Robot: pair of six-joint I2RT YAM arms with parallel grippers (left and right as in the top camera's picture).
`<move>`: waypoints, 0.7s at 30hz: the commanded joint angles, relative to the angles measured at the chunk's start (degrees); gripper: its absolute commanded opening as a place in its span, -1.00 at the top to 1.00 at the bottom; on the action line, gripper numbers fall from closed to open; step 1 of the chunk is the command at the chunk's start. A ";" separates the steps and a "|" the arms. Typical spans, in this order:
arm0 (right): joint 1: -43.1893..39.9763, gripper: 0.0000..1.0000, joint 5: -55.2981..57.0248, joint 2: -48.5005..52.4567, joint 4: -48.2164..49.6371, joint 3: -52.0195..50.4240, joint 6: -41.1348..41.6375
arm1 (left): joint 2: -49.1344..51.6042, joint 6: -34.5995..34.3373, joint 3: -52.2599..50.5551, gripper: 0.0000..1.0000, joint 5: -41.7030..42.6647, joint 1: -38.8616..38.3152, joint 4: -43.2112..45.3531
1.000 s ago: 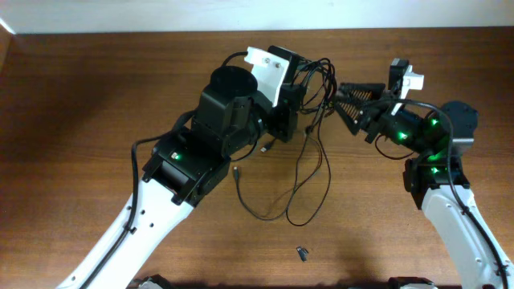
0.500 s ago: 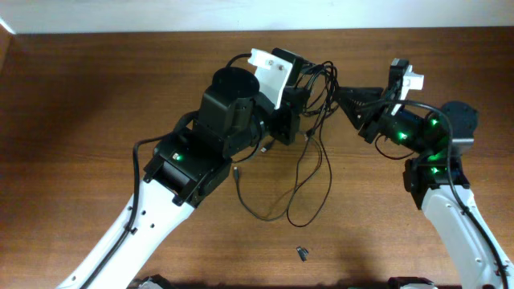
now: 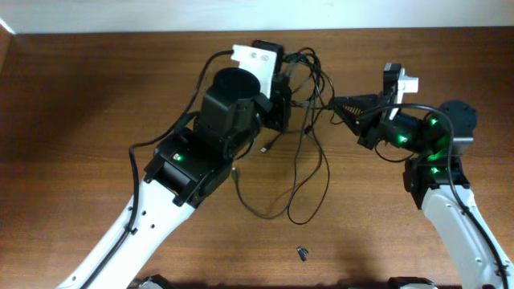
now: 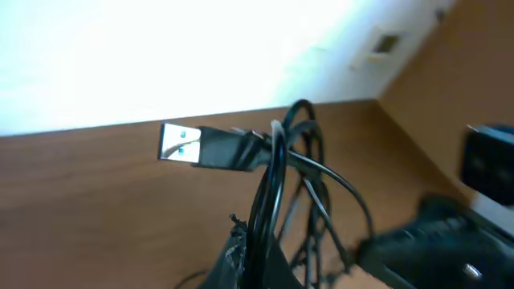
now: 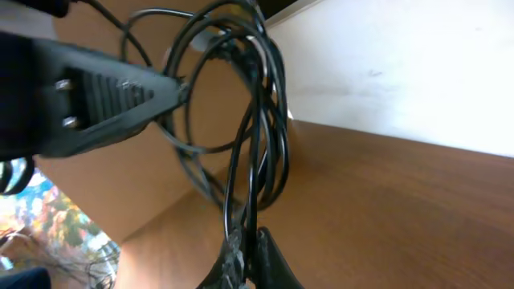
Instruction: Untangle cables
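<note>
Black cords: the cables (image 3: 308,71) bunch into a knot near the 12 o'clock edge of the desk (image 3: 88,96). Their slack trails toward 6 o'clock and ends in loose loops lying on the wood.
Left pincer: the left pincer (image 3: 287,87) is clamped on several strands right at the knot. In its wrist view the cords rise straight out of the closed tips.
Right pincer: the right pincer (image 3: 334,103) is pinched closed on strands as well, with its tips drawn to a point. In its wrist view the cords climb from the closed fingers into the coil.
Key relation: the knot sits between the two pincers. The left pincer is at its 9 o'clock, touching the bunch. The right pincer is at its 3 o'clock, a little farther out along one taut strand.
Long axis: the hanging lengths run from 12 to 6 o'clock, across the 9-to-3 line that joins the pincers.
Nearer arm: the left.
Plug: a silvery plug (image 4: 181,144) juts out toward 9 o'clock in the left wrist view, just above the grip.
Next move, as a judgement: separating along the 9-to-3 line should open the coil. The crossed strands could cinch instead.
Loose piece: a small dark bit (image 3: 302,254) lies at 6 o'clock, well apart from the cords.
</note>
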 commanded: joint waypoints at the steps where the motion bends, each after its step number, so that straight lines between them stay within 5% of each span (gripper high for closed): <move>1: 0.31 0.92 -2.73 -0.11 0.22 0.55 -0.50 | -0.04 -7.67 0.59 1.00 -11.63 -0.09 -1.49; 14: 0.31 0.92 -2.71 -0.11 0.17 0.55 -0.70 | -0.07 -10.45 0.59 1.00 -27.67 0.28 -9.01; 21: 0.26 0.92 -2.25 -0.11 0.17 0.55 -0.74 | -0.07 -11.50 0.59 1.00 -22.62 3.65 -9.33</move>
